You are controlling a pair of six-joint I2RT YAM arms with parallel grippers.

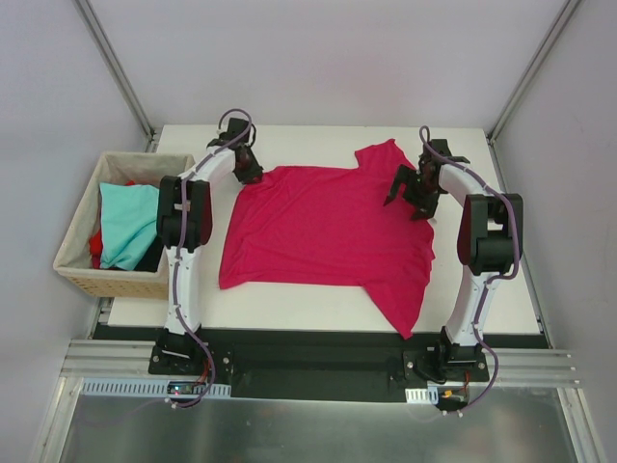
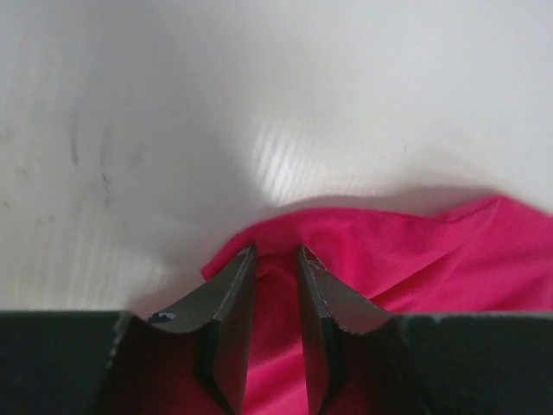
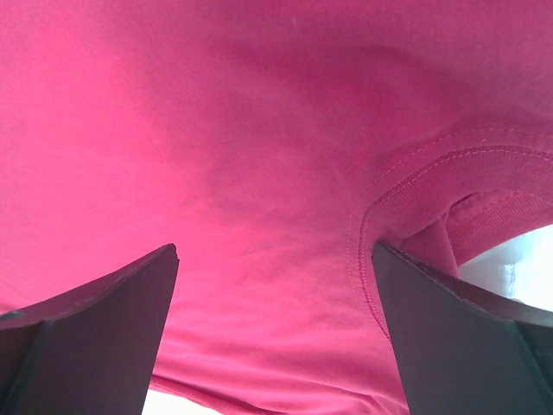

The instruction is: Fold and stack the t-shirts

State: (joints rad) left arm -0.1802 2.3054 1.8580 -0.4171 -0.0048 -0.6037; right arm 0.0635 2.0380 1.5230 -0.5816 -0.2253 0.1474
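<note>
Crimson t-shirt (image 1: 323, 231) spread across the white bench (image 1: 289, 304). Left tool (image 2: 276, 251) clamps its upper-left corner; right tool (image 3: 275, 249), wide apart, hovers over the collar (image 3: 415, 173), upper right.

The crimson t-shirt (image 1: 328, 227) is matt cloth; the basket (image 1: 106, 283) looks wicker.

Lying spread nearly flat across the middle of white table (image 1: 289, 307): crimson-magenta t-shirt (image 1: 318, 231), hem facing left, one sleeve pointing toward the far edge, the other trailing toward the near edge.
</note>
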